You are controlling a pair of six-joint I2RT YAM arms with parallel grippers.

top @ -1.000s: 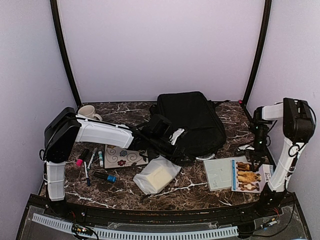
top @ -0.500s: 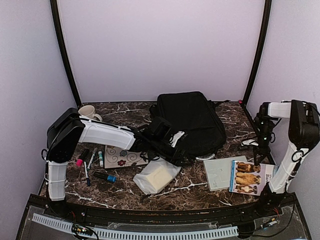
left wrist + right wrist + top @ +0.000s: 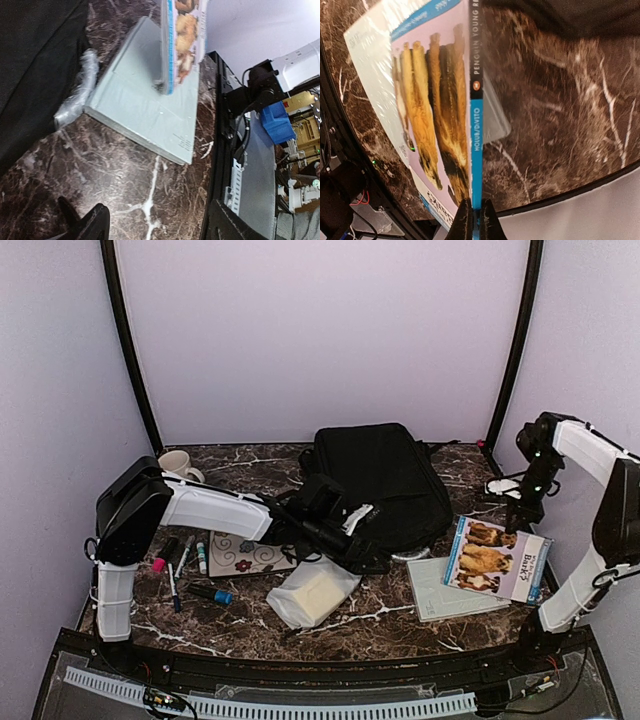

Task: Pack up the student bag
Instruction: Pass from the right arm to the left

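— While the student bag (image 3: 385, 485) is lying on the bench (image 3: 380, 625), what's happening?
— I'm pinching a book (image 3: 497, 560) right of it with the right gripper (image 3: 474, 220); left gripper (image 3: 157, 210) is gaping at its near edge.

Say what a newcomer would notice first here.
The large black backpack fills the back centre of the marble table. At the right, the right gripper is shut on the spine of a dog-cover paperback, holding it tilted over a pale green flat box.
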